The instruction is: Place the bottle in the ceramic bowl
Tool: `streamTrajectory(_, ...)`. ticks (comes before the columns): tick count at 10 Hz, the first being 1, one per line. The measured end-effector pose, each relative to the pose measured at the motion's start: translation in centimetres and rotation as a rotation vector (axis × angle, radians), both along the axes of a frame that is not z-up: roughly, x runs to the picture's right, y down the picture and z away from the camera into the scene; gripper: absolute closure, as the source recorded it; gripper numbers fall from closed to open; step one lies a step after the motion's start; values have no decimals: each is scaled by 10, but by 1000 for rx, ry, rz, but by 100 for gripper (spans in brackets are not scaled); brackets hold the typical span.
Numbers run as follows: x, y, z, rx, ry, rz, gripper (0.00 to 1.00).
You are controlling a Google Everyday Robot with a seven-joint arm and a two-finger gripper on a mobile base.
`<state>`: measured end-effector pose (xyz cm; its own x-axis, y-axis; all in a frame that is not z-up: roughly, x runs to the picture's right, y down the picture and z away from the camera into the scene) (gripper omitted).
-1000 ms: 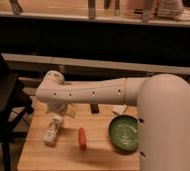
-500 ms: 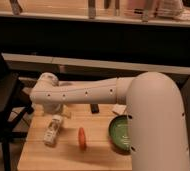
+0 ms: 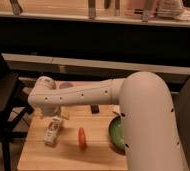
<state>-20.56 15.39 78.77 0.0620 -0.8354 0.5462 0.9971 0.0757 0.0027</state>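
The bottle (image 3: 53,131) lies on its side on the wooden table (image 3: 68,155), at the left, cap end pointing away from me. The dark green ceramic bowl (image 3: 116,135) sits at the right of the table, with its right part hidden behind my white arm (image 3: 88,95). My gripper (image 3: 57,113) hangs below the arm's left end, just above the far end of the bottle. It is apart from the bowl, well to its left.
An orange carrot-like stick (image 3: 81,138) lies between bottle and bowl. A small dark object (image 3: 94,108) lies farther back. A pale round thing (image 3: 65,86) peeks out behind the arm. A dark chair (image 3: 3,107) stands left of the table; a counter runs behind.
My arm has swung further left and its big right segment now covers more of the bowl. The bottle, stick and bowl have not moved.
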Motion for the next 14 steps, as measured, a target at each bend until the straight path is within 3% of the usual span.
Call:
streamTrajectory(8, -10, 22, 25, -26, -6, -43, 20)
streamTrajectory(10, -1, 29, 34, -30, 5, -35, 20)
streamTrajectory(14, -1, 38, 37, -41, 1, -38, 20)
